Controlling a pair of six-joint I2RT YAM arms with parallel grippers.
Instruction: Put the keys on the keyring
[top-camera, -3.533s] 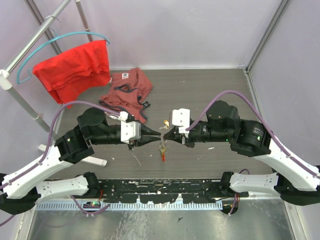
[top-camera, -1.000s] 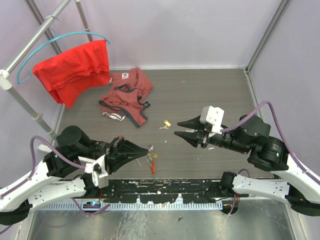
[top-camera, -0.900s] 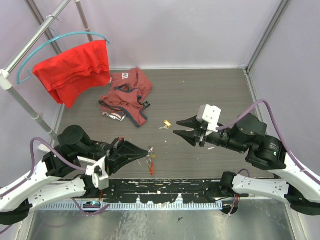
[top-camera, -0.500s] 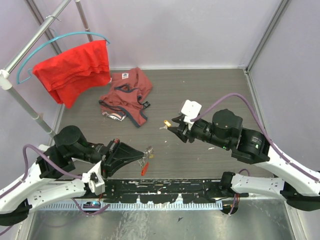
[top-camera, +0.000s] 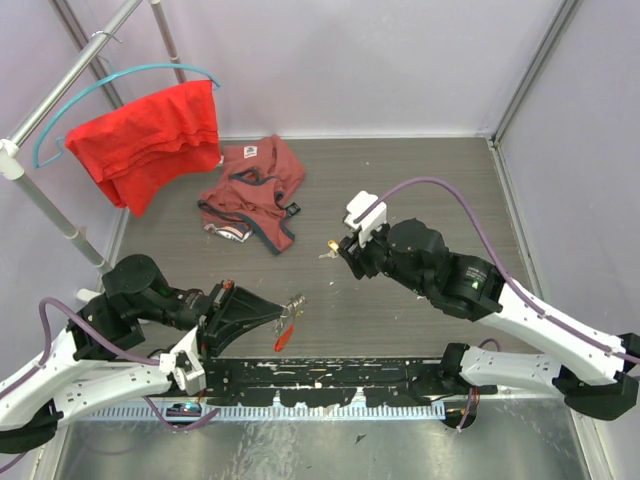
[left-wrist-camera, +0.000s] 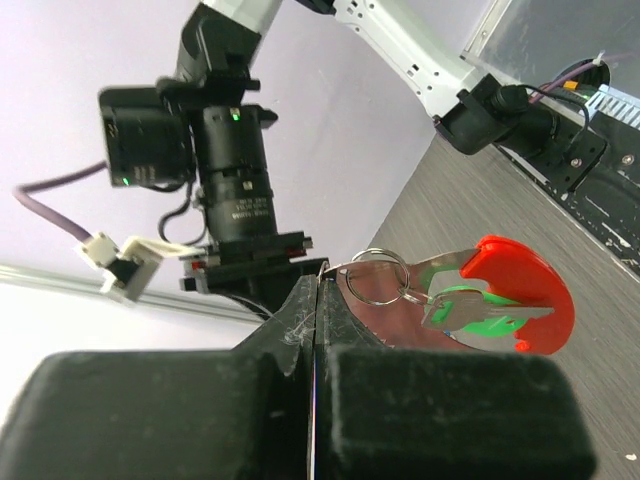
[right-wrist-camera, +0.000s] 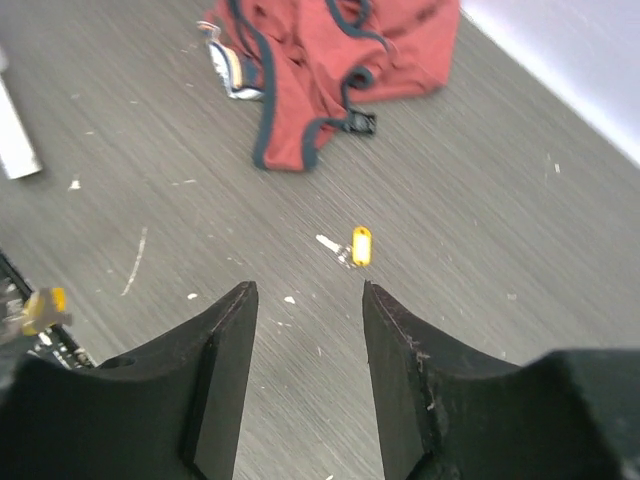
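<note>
We are holding the keyring (left-wrist-camera: 525, 290) in our left gripper (left-wrist-camera: 318, 298), whose fingers are pressed fully together on the edge of the thin wire loop. The pinch is at the rim, so the rest of the loop is standing clear of the fingers and its opening is staying reachable. A green-headed key (left-wrist-camera: 470, 312) is already hanging on the loop, lying against the flat red oval tag. In the overhead view, the left gripper (top-camera: 290, 306) is carrying the keyring (top-camera: 284, 338) well above the table (top-camera: 420, 190), near its front edge, with the tag dangling below.

Our right gripper (right-wrist-camera: 305, 295) is hovering with its jaws parted and nothing between them. It is pointing down at a yellow-headed key (right-wrist-camera: 360, 245) that is lying flat on the wood-grain surface, framed in the gap between the two fingers. From above, the right gripper (top-camera: 340, 252) is sitting just beside that key (top-camera: 331, 246), well apart from the keyring.

A maroon garment (top-camera: 255, 185) is lying crumpled farther back, out of the way of both arms.

We judge that the yellow key is the next one to pick up. Because it is tiny and flat against the table, the fingers will likely need to come down closely on either side of it.
</note>
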